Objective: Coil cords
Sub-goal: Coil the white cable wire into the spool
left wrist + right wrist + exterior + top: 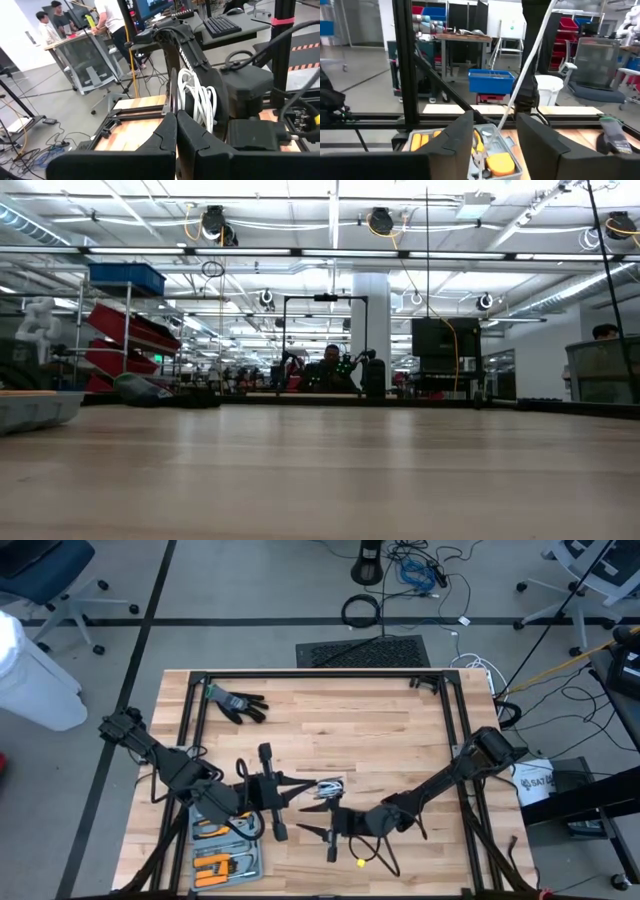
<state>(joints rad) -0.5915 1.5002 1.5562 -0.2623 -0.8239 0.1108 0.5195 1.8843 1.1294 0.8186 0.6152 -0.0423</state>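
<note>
From above, the cord (329, 786) lies bunched mid-table, between the left gripper (297, 790) and the right gripper (312, 832); the left sits nearer, its tip just beside the bundle.

The level view shows the table (320, 480) with a tray and a glove (neither arm nor cord reaches it).

The left wrist view shows its fingers (165, 137) clenched together, white loops (197, 100) hanging just beyond them against the other arm.

In the right wrist view the fingers (457, 137) stand apart, a taut white strand (527, 65) running up between them, touching neither; a tool tray (492, 157) lies beyond.
</note>
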